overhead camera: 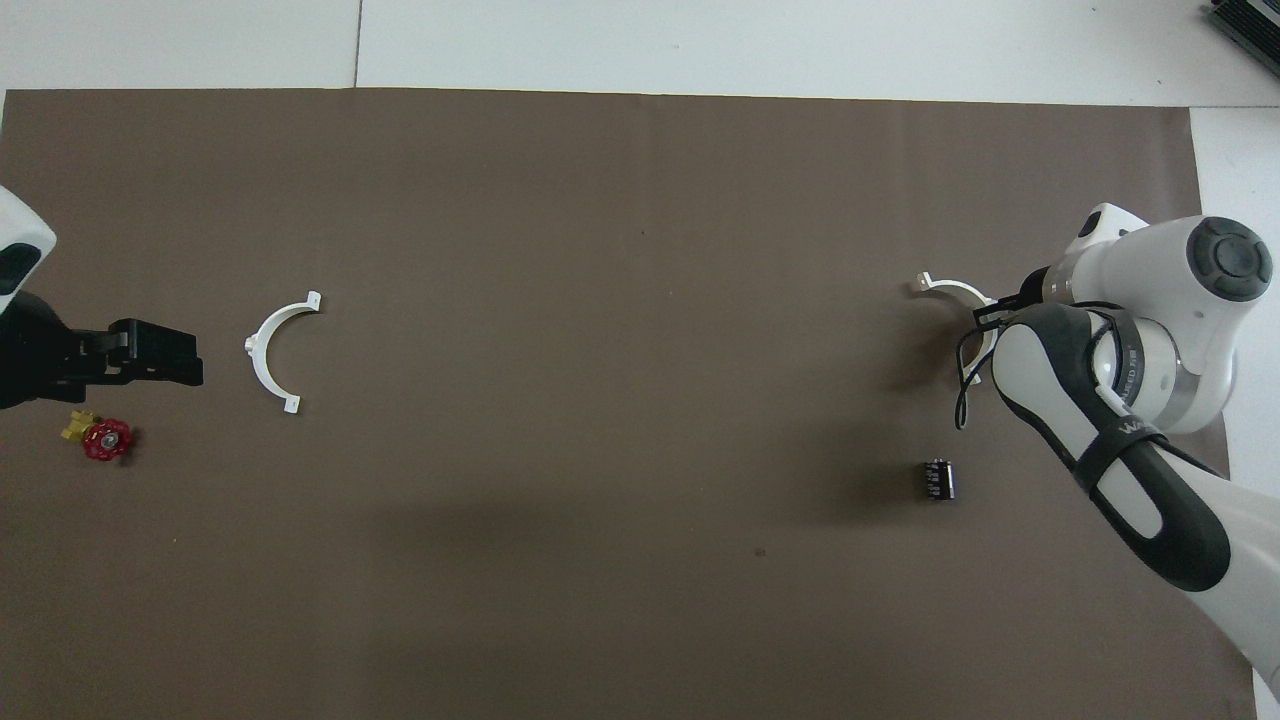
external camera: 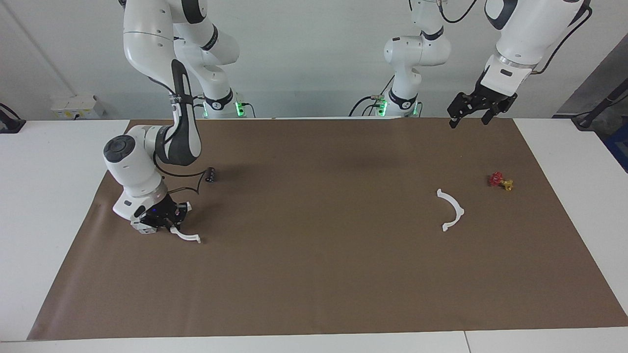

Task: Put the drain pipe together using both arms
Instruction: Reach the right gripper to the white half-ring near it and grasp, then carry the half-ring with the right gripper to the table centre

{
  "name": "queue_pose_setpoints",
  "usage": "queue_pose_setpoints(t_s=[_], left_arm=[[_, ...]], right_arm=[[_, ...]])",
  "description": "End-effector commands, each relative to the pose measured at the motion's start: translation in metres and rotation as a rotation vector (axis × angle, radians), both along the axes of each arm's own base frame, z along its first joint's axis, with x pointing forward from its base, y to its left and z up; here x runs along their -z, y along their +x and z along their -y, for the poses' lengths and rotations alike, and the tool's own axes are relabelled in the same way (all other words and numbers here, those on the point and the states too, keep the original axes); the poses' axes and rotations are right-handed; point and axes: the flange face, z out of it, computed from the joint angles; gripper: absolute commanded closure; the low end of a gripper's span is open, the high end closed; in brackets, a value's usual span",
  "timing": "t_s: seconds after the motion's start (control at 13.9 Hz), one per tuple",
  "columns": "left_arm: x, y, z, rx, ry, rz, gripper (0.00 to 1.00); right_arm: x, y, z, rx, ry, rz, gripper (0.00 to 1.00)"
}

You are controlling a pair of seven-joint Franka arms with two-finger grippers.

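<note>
The right gripper (external camera: 171,226) is low over the brown mat (external camera: 319,274) at the right arm's end of the table, its fingertips clenched on the middle of a white half-ring (external camera: 186,237). One end of that half-ring juts out from the fingertips away from the robots, its tab close to the mat; whether it rests on the mat or is lifted just clear cannot be told. In the overhead view most of this piece shows, with both its tabbed ends in sight.

A small black cylinder (external camera: 210,174) lies on the mat near the gripper, nearer to the robots than the held piece and apart from it.

The left gripper (external camera: 472,115) hangs in the air over the mat, at the left arm's end of the table, with its fingers spread and nothing between them. The left arm waits there.

The second white half-ring (external camera: 451,210) lies flat on the mat toward the left arm's end, well apart from the first, its open side turned toward the middle of the table. Near it, closer to the robots and to the table's end, sits a small red and yellow valve (external camera: 500,181). The mat covers most of the white table (external camera: 44,206)
</note>
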Motion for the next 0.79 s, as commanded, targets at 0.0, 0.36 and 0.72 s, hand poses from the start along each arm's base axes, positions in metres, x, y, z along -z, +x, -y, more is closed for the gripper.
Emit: queue_pose_setpoints(t_s=[0.0,0.36,0.72], left_arm=[[-0.001,-0.002,-0.003,0.005,-0.012,0.013,0.0],[-0.001,-0.003,-0.003,0.006,-0.013,0.023,0.0],[-0.001,-0.003,-0.006,0.0,-0.013,0.022,0.0]], right_arm=[[-0.035,0.012,-0.052,0.159,0.045,-0.017,1.0],[-0.062,0.009,-0.2,0.395,0.092,0.0,1.0],[-0.031,-0.013,-0.33,0.499,0.106,-0.005,1.0]])
